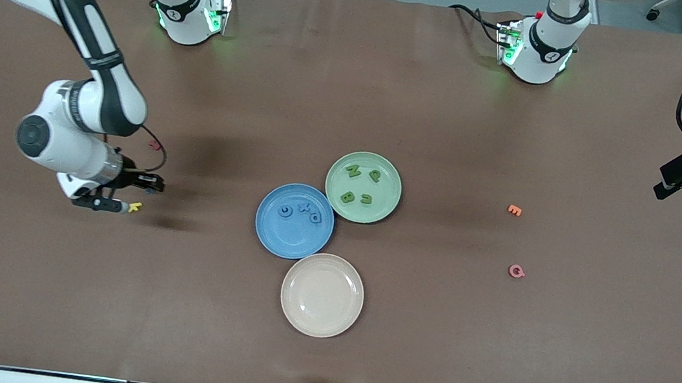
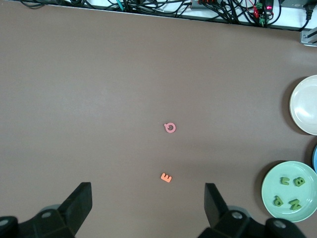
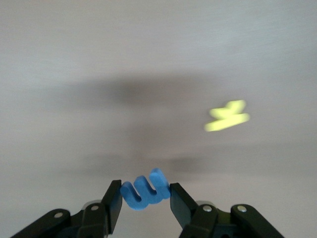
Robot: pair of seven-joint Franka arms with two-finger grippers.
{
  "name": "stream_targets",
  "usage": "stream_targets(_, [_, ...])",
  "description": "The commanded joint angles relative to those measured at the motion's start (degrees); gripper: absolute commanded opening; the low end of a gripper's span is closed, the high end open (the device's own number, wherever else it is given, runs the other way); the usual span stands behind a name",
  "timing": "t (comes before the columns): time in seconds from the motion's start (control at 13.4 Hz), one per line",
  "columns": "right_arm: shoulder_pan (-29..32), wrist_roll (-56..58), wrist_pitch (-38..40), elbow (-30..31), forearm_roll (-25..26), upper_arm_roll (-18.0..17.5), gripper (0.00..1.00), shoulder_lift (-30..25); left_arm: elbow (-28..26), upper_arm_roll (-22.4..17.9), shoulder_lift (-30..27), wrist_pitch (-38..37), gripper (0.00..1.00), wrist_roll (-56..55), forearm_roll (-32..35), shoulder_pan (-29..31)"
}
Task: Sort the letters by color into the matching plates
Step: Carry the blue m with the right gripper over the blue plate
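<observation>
The right gripper [image 1: 147, 184] is clamped on a blue letter [image 3: 145, 191], pinched between its two fingers [image 3: 113, 204], and hangs over the bench toward the right arm's end, with a yellow letter [image 1: 134, 206] on the surface just beside it and a small red letter [image 1: 155, 144] a little farther from the front camera. The left gripper [image 2: 148, 201] waits high over the left arm's end of the bench, its fingers [image 2: 79, 201] spread wide apart with nothing between them.

Near the middle of the bench, the blue plate [image 1: 292, 241] carries three blue letters [image 1: 300, 210] in the part farthest from the front edge. The green plate [image 1: 366, 163] touches it on the side toward the left arm and farther from the front camera, and holds four green letters [image 1: 359, 185]. A cream plate [image 1: 322, 294] lies nearest the front edge, just touching the blue plate.

Toward the left arm's end, an orange letter [image 1: 514, 209] and a pink letter [image 1: 516, 271] lie on the bare bench, well apart from the plates, the pink one nearer the front edge.
</observation>
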State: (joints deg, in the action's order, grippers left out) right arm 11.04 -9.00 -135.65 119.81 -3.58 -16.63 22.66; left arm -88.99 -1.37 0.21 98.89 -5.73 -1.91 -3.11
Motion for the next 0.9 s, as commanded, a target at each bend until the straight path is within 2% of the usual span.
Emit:
stream_targets(0.0, [-6.8,-12.7,-0.3,-2.6,-1.9,-0.9,0.01,-0.1,1.2,0.0,0.1,-1.2,1.00,-0.1,0.5,-0.4])
stream_targets(0.15, [-12.2,-22.9,-0.7,-5.0,-2.1,-0.8,0.01,0.4,1.2,0.3,0.1,-1.2,1.00,0.0,0.6,-0.3])
stream_targets(0.37, [-19.8,-36.8,-2.0,-10.6,-2.0,-0.8,0.01,4.0,1.2,0.5,0.1,-1.2,1.00,0.4,0.7,-0.2])
stream_targets(0.82, [-28.3,-50.2,-3.2,-23.0,-1.1,0.1,0.01,14.2,1.2,0.5,0.3,-1.2,1.00,0.5,0.8,-0.3])
